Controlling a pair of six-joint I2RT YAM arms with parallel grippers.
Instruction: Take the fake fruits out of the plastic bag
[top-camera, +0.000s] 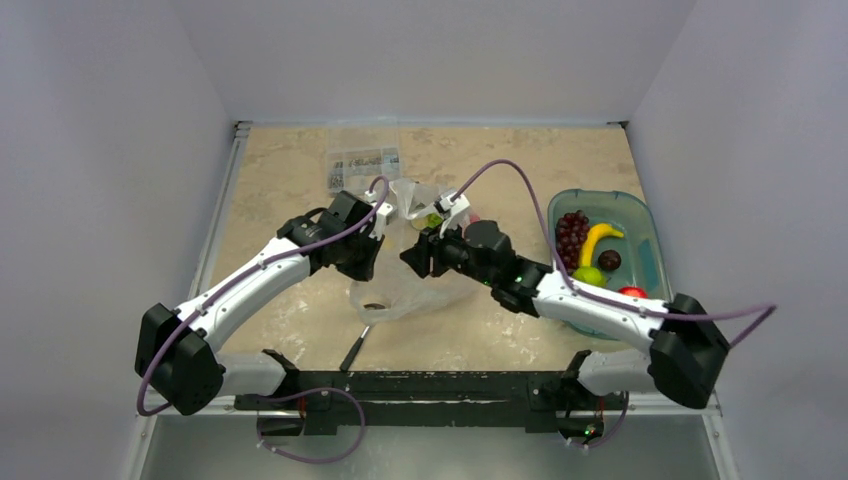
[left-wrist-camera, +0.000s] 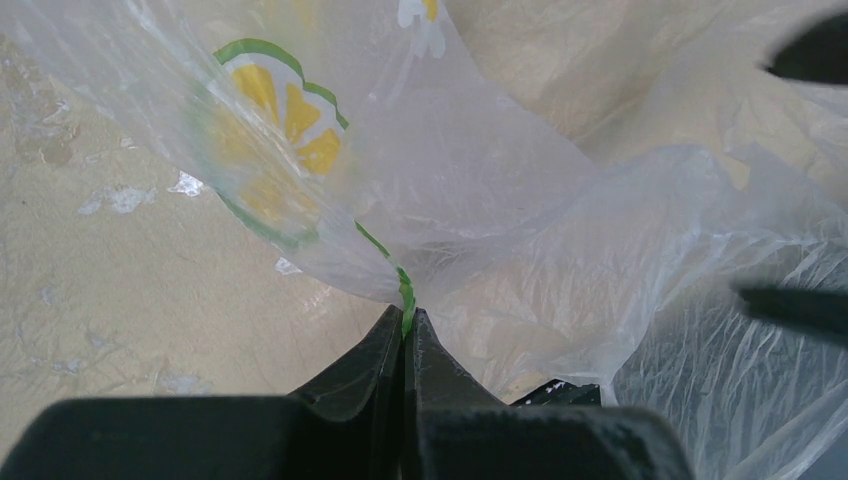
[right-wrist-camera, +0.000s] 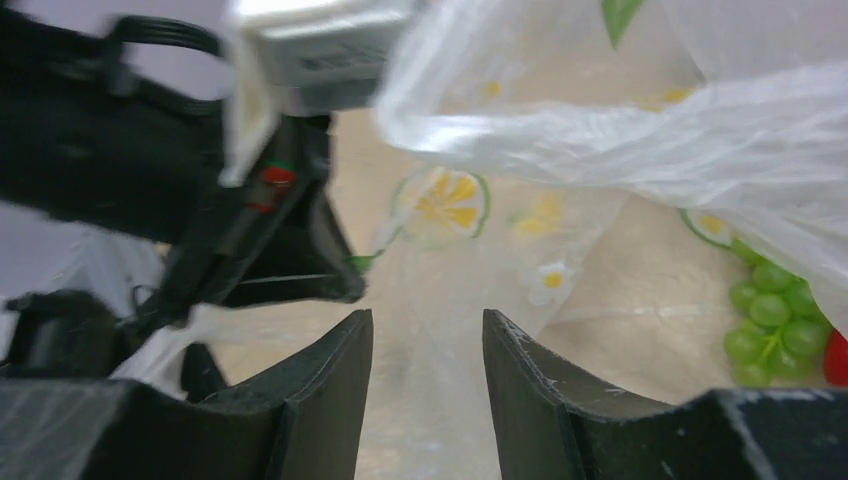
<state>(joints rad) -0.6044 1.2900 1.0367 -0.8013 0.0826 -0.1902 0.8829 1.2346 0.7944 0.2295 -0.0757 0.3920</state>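
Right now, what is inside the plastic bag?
Through the plastic bag a green grape bunch and the edge of a red fruit show. Crumpled, overlapping folds cover the rest of the inside, so other fruits cannot be ruled out.

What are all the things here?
plastic bag: one, clear, lemon prints, table middle
green grapes: one bunch, green, amid the bag's folds
bin: one, teal, right side
purple grapes: one bunch, dark purple, in bin
banana: one, yellow, in bin
apple: one, green, in bin
plum: one, dark, in bin
red fruits: two, red, one in bin, one beside green grapes
parts box: one, clear, far edge
tool: one, dark, near edge
left end effector: one, black, shut on the bag
right end effector: one, black, open near bag
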